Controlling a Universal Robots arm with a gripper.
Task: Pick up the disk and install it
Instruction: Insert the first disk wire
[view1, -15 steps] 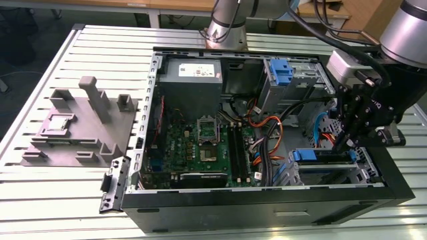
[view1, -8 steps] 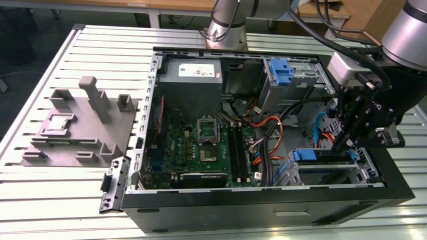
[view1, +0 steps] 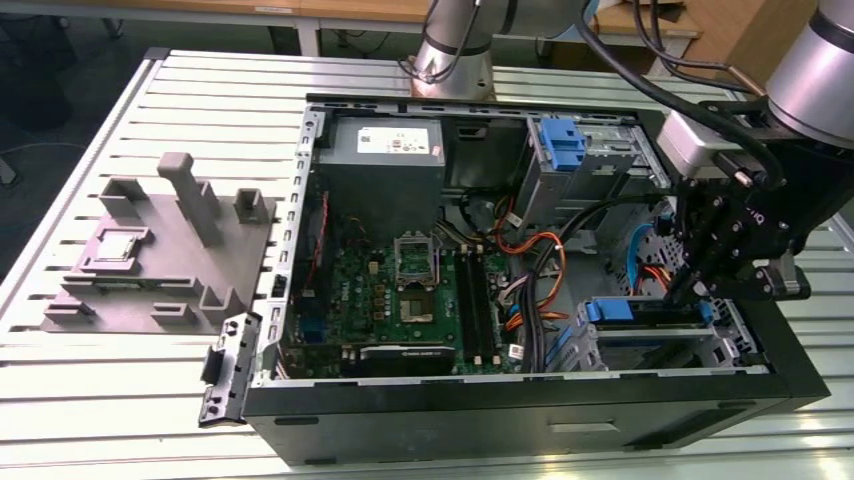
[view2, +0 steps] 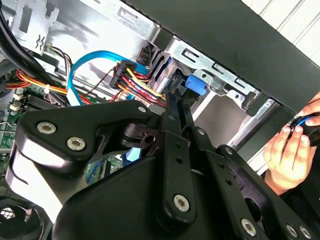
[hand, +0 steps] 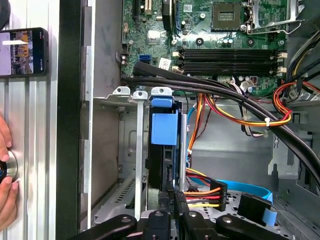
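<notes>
The gripper (view1: 687, 290), at the right of the exterior view, reaches down into the open computer case (view1: 534, 425), its fingers (hand: 167, 200) together on the rear edge of the disk (hand: 163, 145). The disk stands on edge in the drive cage (hand: 131, 150), seemingly partly seated. The install step is in hand; pushing it home calls for a straight, even press along the rails.

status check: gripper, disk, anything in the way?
Gripper at the drive cage, on the disk; fingers shut on it. Disk upright in bay. Power cables close beside.
</notes>
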